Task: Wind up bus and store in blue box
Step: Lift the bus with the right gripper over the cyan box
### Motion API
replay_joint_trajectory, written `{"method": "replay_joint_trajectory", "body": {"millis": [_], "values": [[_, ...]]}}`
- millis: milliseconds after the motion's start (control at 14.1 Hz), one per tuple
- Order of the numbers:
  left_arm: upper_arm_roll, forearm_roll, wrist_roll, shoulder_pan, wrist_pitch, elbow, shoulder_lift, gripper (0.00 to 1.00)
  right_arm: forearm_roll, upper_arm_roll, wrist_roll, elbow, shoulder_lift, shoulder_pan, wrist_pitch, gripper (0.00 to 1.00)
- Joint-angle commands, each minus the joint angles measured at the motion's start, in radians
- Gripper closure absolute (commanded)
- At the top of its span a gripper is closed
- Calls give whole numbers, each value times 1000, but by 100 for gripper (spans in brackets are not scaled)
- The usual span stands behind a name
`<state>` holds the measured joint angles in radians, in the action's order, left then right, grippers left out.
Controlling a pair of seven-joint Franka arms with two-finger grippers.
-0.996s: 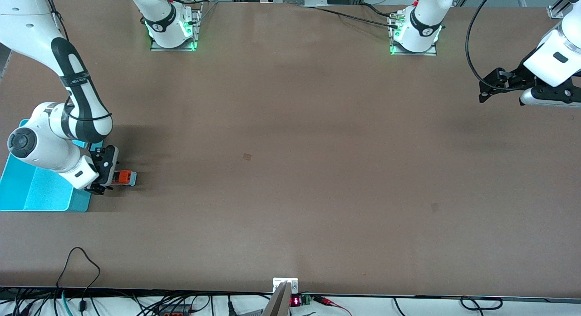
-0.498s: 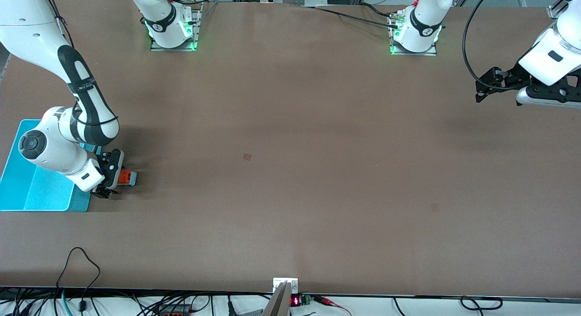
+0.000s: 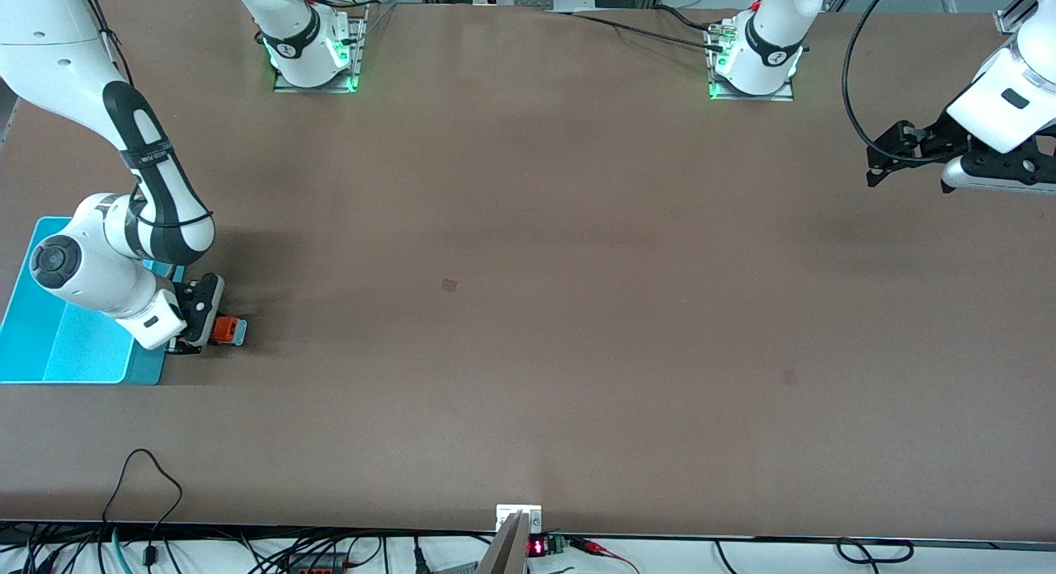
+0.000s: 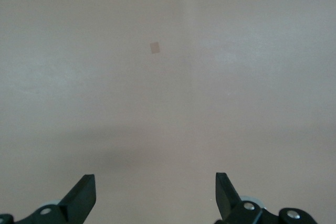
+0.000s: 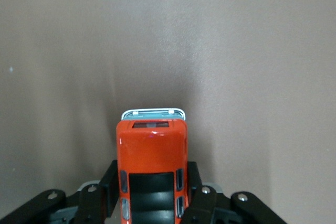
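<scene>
The right hand (image 3: 200, 331) is gripping the bus (image 3: 225, 331) by its sides on the bench (image 3: 528, 310) just beside the blue box (image 3: 49, 343), storing not yet done, while the left hand (image 3: 876, 162), fingers apart, is waiting.

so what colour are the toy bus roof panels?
Dark, almost black, on the small orange toy bus; right wrist view shows it best.
</scene>
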<state>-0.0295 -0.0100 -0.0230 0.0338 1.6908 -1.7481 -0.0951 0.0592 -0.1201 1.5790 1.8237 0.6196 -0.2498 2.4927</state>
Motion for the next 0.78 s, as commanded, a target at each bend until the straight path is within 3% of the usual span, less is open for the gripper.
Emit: {"method": "replay_joint_trajectory", "body": {"millis": [0,213,356,711], "values": [[-6,16,5,5,-5,29,17,0,-38,-15,-49,17,-8,-13,15,100],[-6,18,6,-2,-3,30,23,0,-45,-15,-238,10,-29,10,15,100],[-6,16,2,-3,-3,30,23,0,-55,-15,-486,9,-89,56,2,100],[-7,18,6,3,-2,32,23,0,-55,-7,-949,2,-233,67,-150,100]]}}
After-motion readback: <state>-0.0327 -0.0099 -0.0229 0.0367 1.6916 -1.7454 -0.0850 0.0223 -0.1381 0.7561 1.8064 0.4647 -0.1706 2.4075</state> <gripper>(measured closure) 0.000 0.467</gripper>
